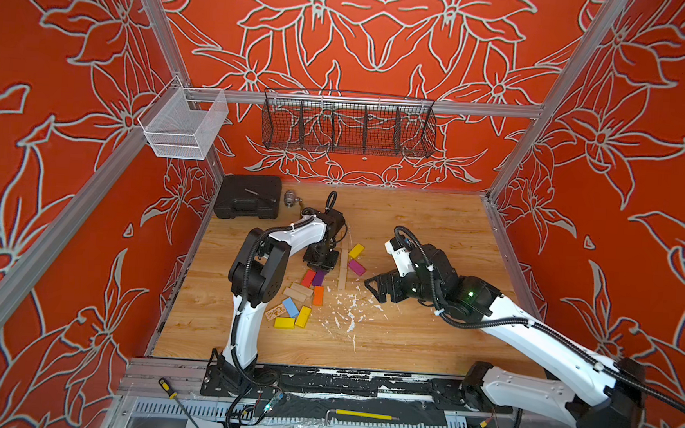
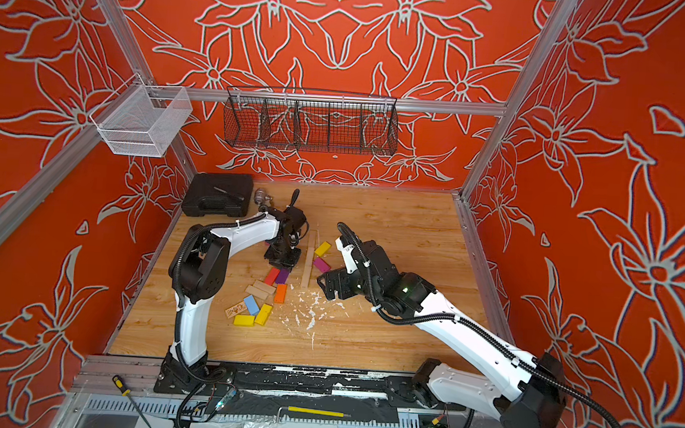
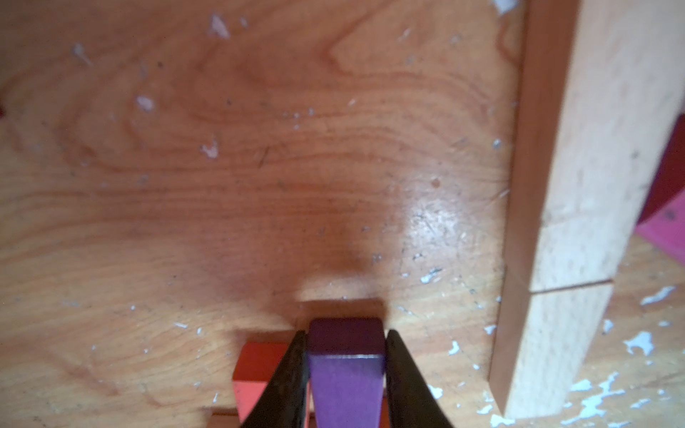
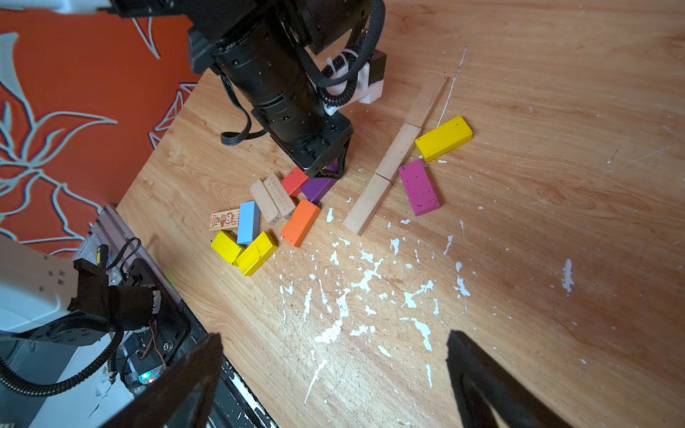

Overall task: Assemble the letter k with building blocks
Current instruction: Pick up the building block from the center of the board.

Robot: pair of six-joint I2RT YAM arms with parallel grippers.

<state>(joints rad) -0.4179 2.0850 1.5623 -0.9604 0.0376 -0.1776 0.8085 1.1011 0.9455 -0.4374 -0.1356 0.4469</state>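
The left hand [image 3: 344, 335] clamps the purple block [image 4: 317, 187] beside the red block [image 4: 294, 181]; a straight lift should spare its neighbours. The right hand [image 4: 333, 334] hovers empty, jaws spread.

Three plain wooden planks [image 1: 343, 270] lie end to end in a row on the wooden tabletop [image 1: 413, 235]. A yellow wooden plank [image 1: 356, 251] and a magenta wooden plank [image 1: 356, 267] lie just beside the row's right side. A purple wooden plank [image 1: 319, 277] lies to its left.

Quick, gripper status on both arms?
Left gripper: fingers closed on the purple block.
Right gripper: open, holding nothing.
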